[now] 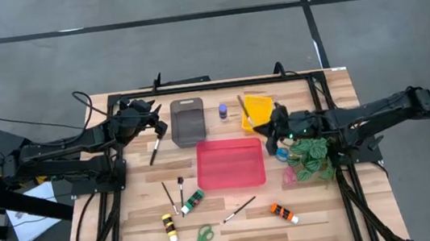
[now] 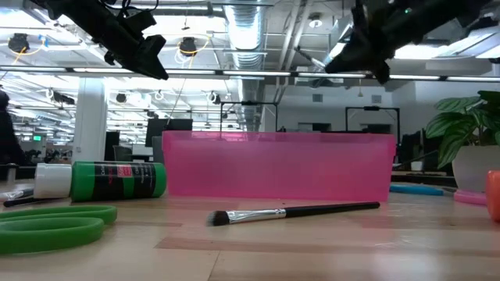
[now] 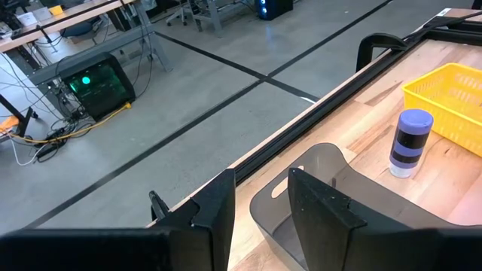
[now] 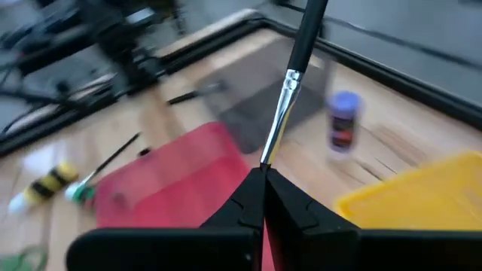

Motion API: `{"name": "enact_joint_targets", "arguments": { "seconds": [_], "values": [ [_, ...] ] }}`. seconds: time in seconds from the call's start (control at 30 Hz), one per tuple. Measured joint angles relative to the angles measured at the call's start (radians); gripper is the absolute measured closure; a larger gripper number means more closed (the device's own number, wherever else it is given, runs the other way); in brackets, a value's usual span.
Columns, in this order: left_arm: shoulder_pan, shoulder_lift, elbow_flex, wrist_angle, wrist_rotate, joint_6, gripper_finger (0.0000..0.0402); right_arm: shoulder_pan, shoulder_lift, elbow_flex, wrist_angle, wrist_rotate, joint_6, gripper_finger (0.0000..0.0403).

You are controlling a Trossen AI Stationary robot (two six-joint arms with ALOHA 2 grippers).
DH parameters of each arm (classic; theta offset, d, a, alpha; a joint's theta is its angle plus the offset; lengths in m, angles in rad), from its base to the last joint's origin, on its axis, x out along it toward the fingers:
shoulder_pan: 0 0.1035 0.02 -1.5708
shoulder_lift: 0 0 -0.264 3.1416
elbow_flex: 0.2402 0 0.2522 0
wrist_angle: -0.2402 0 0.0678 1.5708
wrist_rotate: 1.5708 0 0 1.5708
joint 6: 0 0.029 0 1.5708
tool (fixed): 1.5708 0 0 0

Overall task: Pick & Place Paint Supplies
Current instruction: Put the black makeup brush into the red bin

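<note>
Red tray (image 1: 230, 164) bare, most supplies loose on table (image 1: 322, 206). Right gripper (image 4: 263, 178) clenched on brush (image 4: 292, 83), handle jutting past jaws. Left gripper (image 3: 260, 207) parted, empty, beside grey tray (image 3: 316, 169).

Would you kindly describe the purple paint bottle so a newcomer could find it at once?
Start at the red tray mid-table. Behind it stand a grey tray and a yellow tray; the purple paint bottle stands upright between them, the only paint not lying down.

I see a pink-red tray (image 1: 230, 163), a yellow tray (image 1: 260, 109), a smoky grey tray (image 1: 188, 122), a purple-capped bottle (image 1: 223, 111) and green-handled scissors (image 1: 202, 238) on my pale wood counter (image 1: 322, 206).
</note>
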Motion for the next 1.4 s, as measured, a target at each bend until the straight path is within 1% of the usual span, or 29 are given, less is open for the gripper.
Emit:
{"name": "enact_joint_targets", "arguments": {
  "seconds": [0.1,0.2,0.37,0.43,0.53,0.73,0.8,0.93,1.13,1.4],
  "values": [
    [0.000,0.000,0.000,0.000,0.000,0.000,0.0284,0.048,0.034,0.000,0.078,-0.019,-0.093,0.0403],
    [0.000,0.000,0.000,0.000,0.000,-0.001,0.0284,0.077,0.056,0.001,0.114,-0.034,-0.157,0.0403],
    [0.000,0.000,0.000,0.000,0.000,-0.004,0.0284,0.089,0.094,0.049,0.111,-0.037,-0.264,0.0403],
    [0.000,0.000,0.000,0.000,0.000,-0.006,0.0284,0.089,0.112,0.081,0.093,-0.064,-0.331,0.0403],
    [0.000,0.000,0.000,0.000,0.000,-0.008,0.0284,0.083,0.145,0.133,0.034,-0.106,-0.419,0.0403],
    [-0.001,0.000,0.000,0.000,0.000,-0.008,0.0284,0.061,0.214,0.239,-0.096,-0.250,-0.518,0.0403],
    [-0.001,0.000,0.000,0.000,0.000,-0.008,0.0284,0.058,0.243,0.271,-0.146,-0.275,-0.560,0.0403],
    [-0.001,0.000,0.000,0.000,0.000,-0.008,0.0284,0.059,0.315,0.355,-0.264,-0.300,-0.604,0.0403],
    [-0.001,0.000,0.000,0.000,0.000,-0.009,0.0284,0.059,0.434,0.460,-0.437,-0.307,-0.669,0.0403],
    [0.000,0.000,0.000,0.000,0.000,-0.027,0.0284,0.029,0.574,0.553,-0.553,-0.307,-0.693,0.0403]
  ]
}}
